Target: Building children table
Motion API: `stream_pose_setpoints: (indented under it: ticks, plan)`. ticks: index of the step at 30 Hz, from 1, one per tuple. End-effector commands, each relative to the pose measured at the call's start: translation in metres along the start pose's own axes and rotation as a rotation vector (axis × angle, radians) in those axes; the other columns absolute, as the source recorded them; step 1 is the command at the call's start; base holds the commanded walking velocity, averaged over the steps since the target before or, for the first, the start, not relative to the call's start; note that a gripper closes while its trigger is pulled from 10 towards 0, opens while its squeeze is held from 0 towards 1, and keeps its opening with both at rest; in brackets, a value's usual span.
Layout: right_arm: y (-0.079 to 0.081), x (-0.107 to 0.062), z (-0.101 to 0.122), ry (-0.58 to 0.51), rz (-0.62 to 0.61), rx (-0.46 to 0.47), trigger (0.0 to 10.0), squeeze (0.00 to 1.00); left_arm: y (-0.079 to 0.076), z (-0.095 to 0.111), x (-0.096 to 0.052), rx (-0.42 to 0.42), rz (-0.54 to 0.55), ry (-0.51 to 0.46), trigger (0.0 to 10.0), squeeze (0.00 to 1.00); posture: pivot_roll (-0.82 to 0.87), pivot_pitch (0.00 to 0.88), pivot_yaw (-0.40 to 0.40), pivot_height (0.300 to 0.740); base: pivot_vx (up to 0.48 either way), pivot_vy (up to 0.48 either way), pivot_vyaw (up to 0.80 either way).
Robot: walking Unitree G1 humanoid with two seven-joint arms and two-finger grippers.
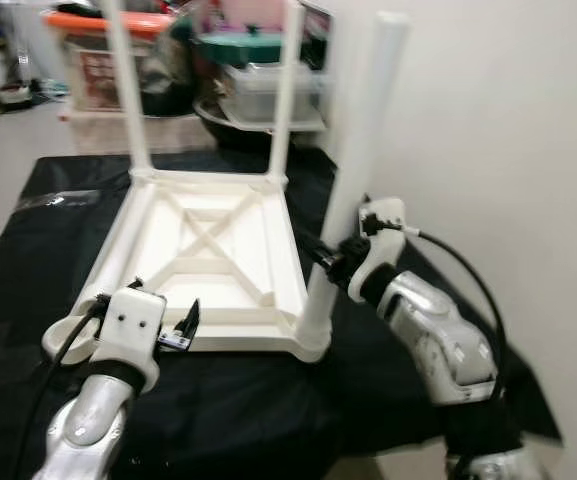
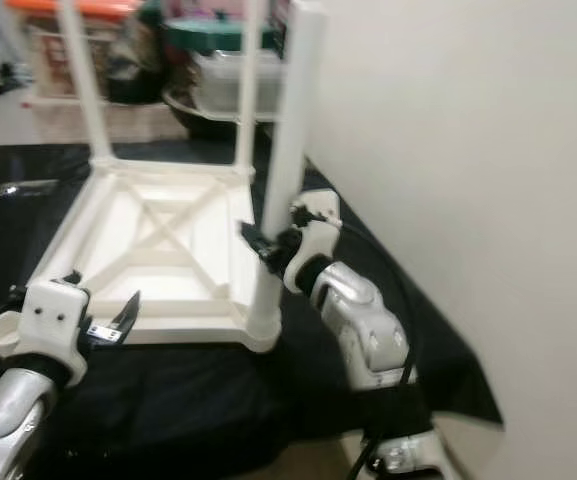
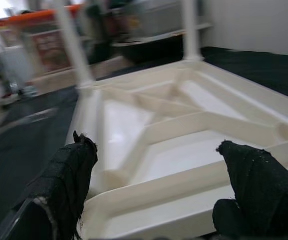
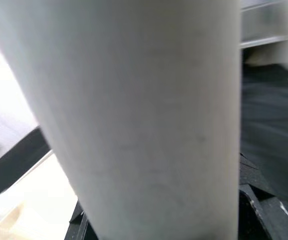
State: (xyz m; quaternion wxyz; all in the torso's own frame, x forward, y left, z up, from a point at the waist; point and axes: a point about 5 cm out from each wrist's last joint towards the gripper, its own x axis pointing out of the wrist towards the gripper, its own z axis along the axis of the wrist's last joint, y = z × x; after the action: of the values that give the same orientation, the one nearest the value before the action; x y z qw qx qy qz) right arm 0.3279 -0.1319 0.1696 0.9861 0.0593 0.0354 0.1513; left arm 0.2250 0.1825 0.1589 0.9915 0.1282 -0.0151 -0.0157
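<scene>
Left eye view, nearest item: left gripper (image 1: 176, 335), fingers spread and pinching nothing, hovering just above the near rim of the tabletop (image 1: 208, 262).

Item: tabletop, white plastic, lying upside down on a black cloth (image 1: 28, 250), ribbed underside facing up. Near left corner socket (image 1: 63, 340) is standing without a leg.

Item: right gripper (image 1: 320, 256), fingers pressed against the near right leg (image 1: 353, 190), holding it upright in its corner socket; in the right wrist view the leg (image 4: 134, 115) is sitting between the fingers.

Item: two far legs (image 1: 126, 90), already standing in the far corners.

Item, background: storage bins (image 1: 98, 45) and a lidded tub (image 1: 268, 85) beyond the cloth.

Handling note, as judgement: the leg is probably being seated. Press straight down along its axis, keeping it vertical; steady the tabletop rim with the left gripper so it is not sliding on the cloth.
</scene>
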Motion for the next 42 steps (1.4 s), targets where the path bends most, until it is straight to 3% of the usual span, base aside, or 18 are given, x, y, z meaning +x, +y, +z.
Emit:
stream_pose_setpoints:
  ticks: [1, 6, 14, 15, 17, 19, 21, 22, 42]
  plan:
    - [-0.028, -0.013, -0.044, 0.179, -0.208, 0.044, 10.0, 0.00, 0.001, 0.001, 0.001, 0.009, 0.006, 0.005, 10.0, 0.00, 0.12, 0.000, -0.090, 0.740, 0.000, 0.000, 0.00]
    - [-0.009, -0.017, -0.043, 0.151, -0.154, 0.019, 10.0, 0.00, 0.004, 0.000, 0.001, 0.019, 0.015, 0.009, 10.0, 0.00, 0.11, 0.000, -0.087, 0.740, 0.000, 0.000, 0.00]
    - [-0.006, -0.014, -0.041, 0.153, -0.151, 0.016, 10.0, 0.00, 0.004, 0.000, 0.002, 0.019, 0.017, 0.011, 10.0, 0.00, 0.11, 0.000, -0.088, 0.740, 0.000, 0.000, 0.00]
    - [-0.004, -0.007, -0.039, 0.158, -0.171, 0.024, 10.0, 0.43, 0.003, 0.000, 0.004, 0.015, 0.020, 0.012, 10.0, 0.00, 0.11, 0.000, -0.090, 0.740, 0.000, 0.000, 0.00]
    - [-0.002, -0.005, -0.037, 0.156, -0.173, 0.028, 10.0, 0.43, 0.002, -0.001, 0.004, 0.014, 0.020, 0.013, 10.0, 0.00, 0.11, 0.000, -0.090, 0.740, 0.000, 0.000, 0.00]
    - [0.000, 0.000, -0.030, 0.123, -0.184, 0.038, 10.0, 0.29, 0.002, -0.001, 0.004, 0.014, 0.017, 0.015, 10.0, 0.00, 0.11, 0.000, -0.089, 0.740, 0.000, 0.000, 0.00]
    - [0.000, 0.001, -0.027, 0.110, -0.188, 0.039, 10.0, 0.29, 0.002, -0.001, 0.004, 0.013, 0.016, 0.015, 10.0, 0.00, 0.11, 0.000, -0.089, 0.740, 0.000, 0.000, 0.00]
    - [0.001, 0.002, -0.021, 0.087, -0.181, 0.038, 10.0, 0.00, 0.001, -0.001, 0.005, 0.014, 0.013, 0.016, 10.0, 0.00, 0.10, 0.000, -0.087, 0.740, 0.000, 0.000, 0.00]
    - [0.004, 0.003, -0.013, 0.065, -0.161, 0.044, 10.0, 0.00, 0.000, -0.001, 0.008, 0.023, -0.004, 0.015, 10.0, 0.00, 0.10, 0.000, -0.087, 0.740, 0.000, 0.000, 0.00]
